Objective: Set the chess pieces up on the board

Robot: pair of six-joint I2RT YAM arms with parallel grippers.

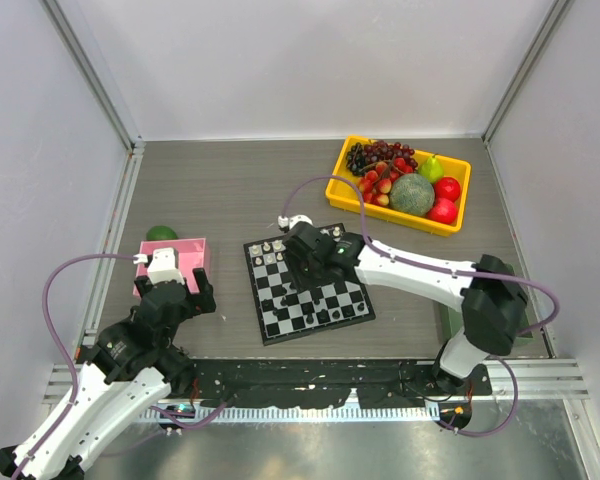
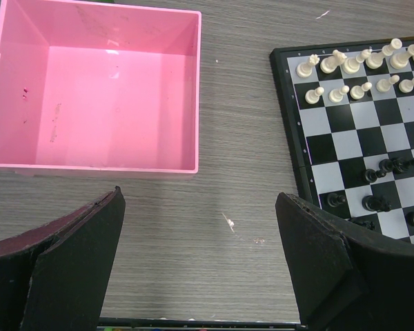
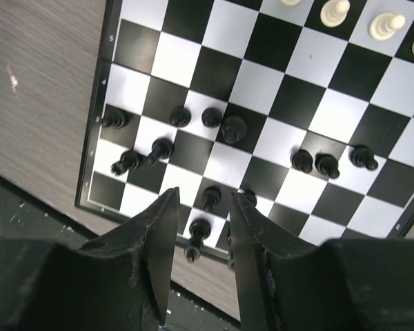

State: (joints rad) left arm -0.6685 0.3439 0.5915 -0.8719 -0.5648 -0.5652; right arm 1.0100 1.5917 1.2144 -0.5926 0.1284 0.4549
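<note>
The board (image 1: 325, 298) lies at the table's middle. White chess pieces (image 2: 359, 65) stand in two rows on its far side; they also show in the right wrist view (image 3: 334, 10). Black chess pieces (image 3: 228, 128) are scattered over the near rows, some lying tilted. My right gripper (image 3: 202, 195) hovers over the board's middle. It is open a little, with two black pieces (image 3: 210, 197) standing free between its fingers. My left gripper (image 2: 200, 196) is wide open and empty over bare table, between the pink tray and the board (image 2: 310, 124).
An empty pink tray (image 2: 90, 167) sits left of the board, with a green fruit (image 1: 161, 233) behind it. A yellow bin (image 1: 390, 218) of fruit stands at the back right. White walls close in the table.
</note>
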